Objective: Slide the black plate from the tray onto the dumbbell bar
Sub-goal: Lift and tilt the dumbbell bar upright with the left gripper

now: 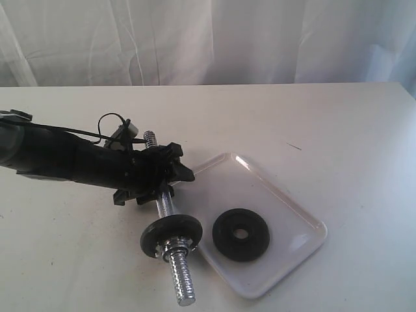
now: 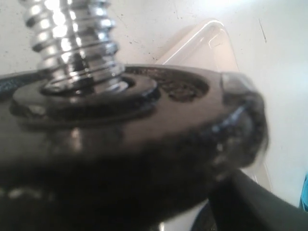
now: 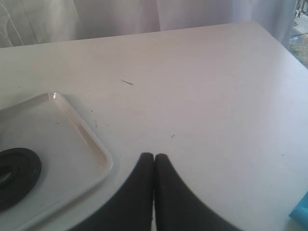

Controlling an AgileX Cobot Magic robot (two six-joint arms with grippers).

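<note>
1 black plate [image 1: 241, 234] is seen lying flat inside the tray [image 1: 276, 195], toward its 8 o'clock side in the exterior view, untouched and apart from both arms. The dumbbell bar [image 1: 178, 273] is being clamped at its smooth middle by the left gripper [image 1: 160, 174], jaws still closing around it. 1 mounted disc [image 1: 171, 235] sits below the grip, and the free threaded end points to 6 o'clock. The plate lies at 3 o'clock of that disc, near but not touching. The right gripper [image 3: 154, 161] is shown with jaws pressed fully together, nothing held, over bare table [image 3: 216, 96] just beside the tray rim. Pickup is judged not yet begun. Risks noted: a low, flat plate on glossy plastic may be pushed about rather than pinched; the tray may be dragged along; the central hole may catch on the threads if presented tilted; the bar may twist in the left grip under a sideways push.
</note>
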